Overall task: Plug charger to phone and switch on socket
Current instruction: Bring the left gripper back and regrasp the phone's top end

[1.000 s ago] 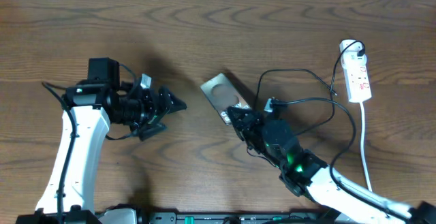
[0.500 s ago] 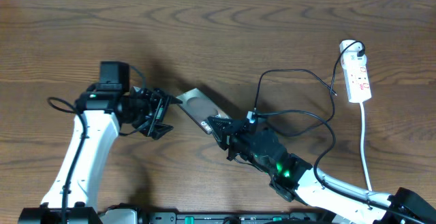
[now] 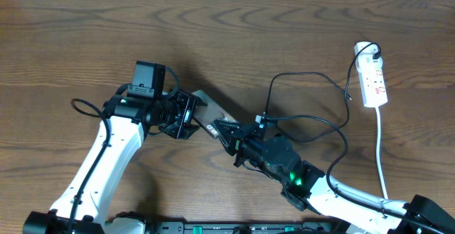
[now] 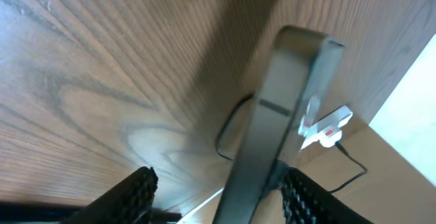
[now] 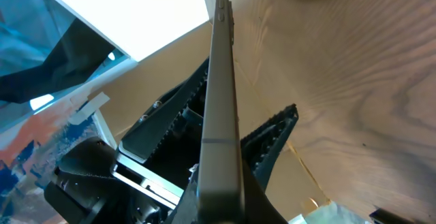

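Overhead, the phone lies well apart from the socket, and farther from it than a second ago. The right gripper is clenched on the phone's end nearer the socket, as it was before. In the right wrist view the phone's thin edge rises straight out of its jaws. The left gripper, which hung clear of the phone a second ago, has come toward the socket and now straddles the phone's far end. Its jaws stand narrower than before but released, and the left wrist view shows bare wood between one finger and the phone. The charger loops over the table between phone and socket. The socket has not moved.
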{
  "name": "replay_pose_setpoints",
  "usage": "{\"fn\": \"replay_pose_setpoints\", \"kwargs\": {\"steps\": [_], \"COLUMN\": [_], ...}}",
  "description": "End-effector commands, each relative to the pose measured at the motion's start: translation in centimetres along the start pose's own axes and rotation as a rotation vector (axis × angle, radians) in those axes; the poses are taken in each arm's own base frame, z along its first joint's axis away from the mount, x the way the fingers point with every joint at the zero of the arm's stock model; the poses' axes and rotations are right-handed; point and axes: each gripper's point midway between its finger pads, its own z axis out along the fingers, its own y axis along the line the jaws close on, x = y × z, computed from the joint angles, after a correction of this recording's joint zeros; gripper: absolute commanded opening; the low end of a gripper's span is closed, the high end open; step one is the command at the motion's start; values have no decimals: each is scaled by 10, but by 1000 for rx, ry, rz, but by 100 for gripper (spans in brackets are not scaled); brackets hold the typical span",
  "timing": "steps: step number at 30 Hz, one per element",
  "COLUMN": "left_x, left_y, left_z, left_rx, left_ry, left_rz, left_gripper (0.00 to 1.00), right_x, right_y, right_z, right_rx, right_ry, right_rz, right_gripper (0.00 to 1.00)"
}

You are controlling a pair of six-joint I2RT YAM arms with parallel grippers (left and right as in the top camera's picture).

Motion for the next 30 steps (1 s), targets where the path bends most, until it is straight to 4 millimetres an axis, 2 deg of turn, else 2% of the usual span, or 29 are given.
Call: {"fn": "replay_pose_setpoints", "kwargs": {"steps": [1,8,16,18,19,23,30], "left_x": [-4,-4,9,10,10,10,7], "left_y": [-2,-11,-28,-28,-28,-28,-28], "left_z": [1,1,6,6,6,6,6], "left_rx": [8,43,97,96,96,96,96], "left_ry": [-29,-30,-12,-11,-11,-11,-28], "left_rz": [-61,-68,-18,-19,-19,-19,-23], "left_gripper": [51,32,19,8,8,8,7], "right_x": [10,14,15,15,15,16,16], "right_y": [18,24,27,27,27,26,26], "right_z": [0,-1,-1,-1,-1,-1,-1], "right_rx": [-60,-83,-95,-95,-95,-93,-93], "right_ry": [28,43,49,49,49,53,52], "right_rz": [4,4,3,3,3,2,2], "right_gripper": [2,1,2,3,4,18,25]}}
